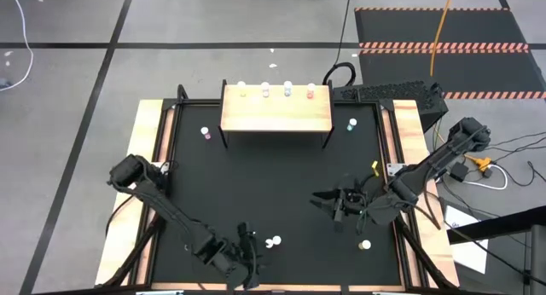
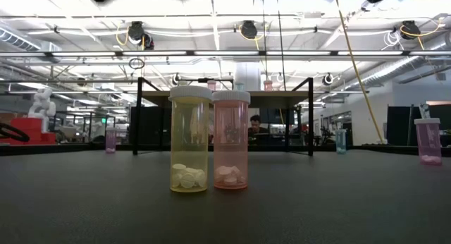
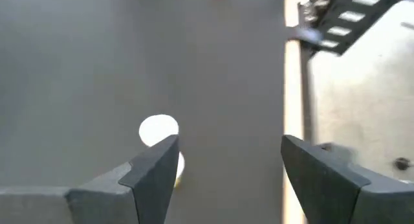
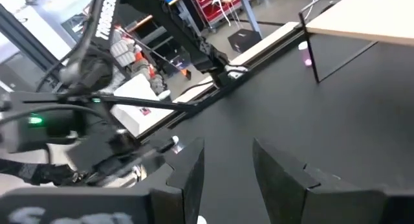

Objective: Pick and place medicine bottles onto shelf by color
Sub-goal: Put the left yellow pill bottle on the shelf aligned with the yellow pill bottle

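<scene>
Two medicine bottles stand upright side by side near the table's front: a yellow one [image 2: 189,142] and a pink one [image 2: 231,142], their white caps [image 1: 273,241] close together. My left gripper [image 1: 249,246] is open just left of them. In the left wrist view [image 3: 229,146] a white cap [image 3: 158,129] shows beside one finger's outer side, not between the fingers. My right gripper [image 1: 328,201] hovers open and empty right of the table's middle [image 4: 226,153]. The light-wood shelf [image 1: 277,114] stands at the far side with several bottles [image 1: 287,90] along its far edge.
Single bottles stand on the black table: a pink one [image 1: 206,133] left of the shelf, a blue-green one [image 1: 351,124] right of it, and one [image 1: 365,244] near the front right. Wooden strips [image 1: 152,141] border the table's sides. A small yellow object [image 1: 374,166] lies at the right.
</scene>
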You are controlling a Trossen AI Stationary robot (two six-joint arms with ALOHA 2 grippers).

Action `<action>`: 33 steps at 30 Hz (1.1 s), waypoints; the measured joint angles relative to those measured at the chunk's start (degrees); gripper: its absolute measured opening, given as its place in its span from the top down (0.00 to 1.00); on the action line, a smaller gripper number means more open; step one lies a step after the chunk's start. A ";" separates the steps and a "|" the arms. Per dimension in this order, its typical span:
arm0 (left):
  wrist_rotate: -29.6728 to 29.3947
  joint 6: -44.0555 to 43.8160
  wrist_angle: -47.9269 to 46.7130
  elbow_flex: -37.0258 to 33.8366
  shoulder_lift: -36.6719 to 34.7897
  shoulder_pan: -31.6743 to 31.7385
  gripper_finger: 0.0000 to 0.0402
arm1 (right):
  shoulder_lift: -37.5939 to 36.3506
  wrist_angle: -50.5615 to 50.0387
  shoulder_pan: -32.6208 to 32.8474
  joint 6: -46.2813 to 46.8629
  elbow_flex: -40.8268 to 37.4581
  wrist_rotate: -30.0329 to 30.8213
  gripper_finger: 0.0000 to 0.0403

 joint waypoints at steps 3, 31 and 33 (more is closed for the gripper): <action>-0.15 3.22 3.16 -3.27 0.41 0.54 0.32 | 1.67 0.82 0.01 0.88 0.00 -0.20 0.69; -2.62 5.68 13.23 -12.43 0.48 4.51 0.32 | -0.90 2.33 -3.13 -6.72 -0.02 -0.52 0.69; -2.53 6.68 13.23 -12.43 0.48 4.85 0.32 | -1.77 1.97 -3.13 -7.68 -0.01 -0.56 0.69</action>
